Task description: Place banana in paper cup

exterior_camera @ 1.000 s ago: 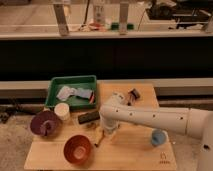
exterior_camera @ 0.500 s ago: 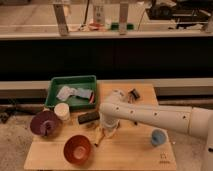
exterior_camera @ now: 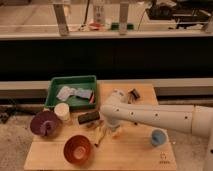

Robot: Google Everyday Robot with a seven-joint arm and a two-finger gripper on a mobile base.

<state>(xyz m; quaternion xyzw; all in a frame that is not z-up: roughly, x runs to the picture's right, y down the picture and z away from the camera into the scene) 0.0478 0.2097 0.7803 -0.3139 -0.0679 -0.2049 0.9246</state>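
Observation:
The banana (exterior_camera: 101,135) is a pale yellowish shape lying on the wooden table (exterior_camera: 130,155), between the orange bowl and the arm. The white paper cup (exterior_camera: 62,111) stands upright to its upper left, just in front of the green tray. My gripper (exterior_camera: 101,126) hangs down from the white arm (exterior_camera: 150,116), right over the upper end of the banana and next to a dark block (exterior_camera: 89,117). The arm's wrist hides part of the banana.
A green tray (exterior_camera: 72,82) with grey and red items sits at the back left. A purple bowl (exterior_camera: 44,123) is at the left and an orange bowl (exterior_camera: 77,148) at the front. A blue cup (exterior_camera: 158,137) stands at the right. A small dark object (exterior_camera: 133,93) lies at the back.
The arm's elbow has shifted slightly to the right and up, and the gripper stays low over the banana. The objects on the table have not moved.

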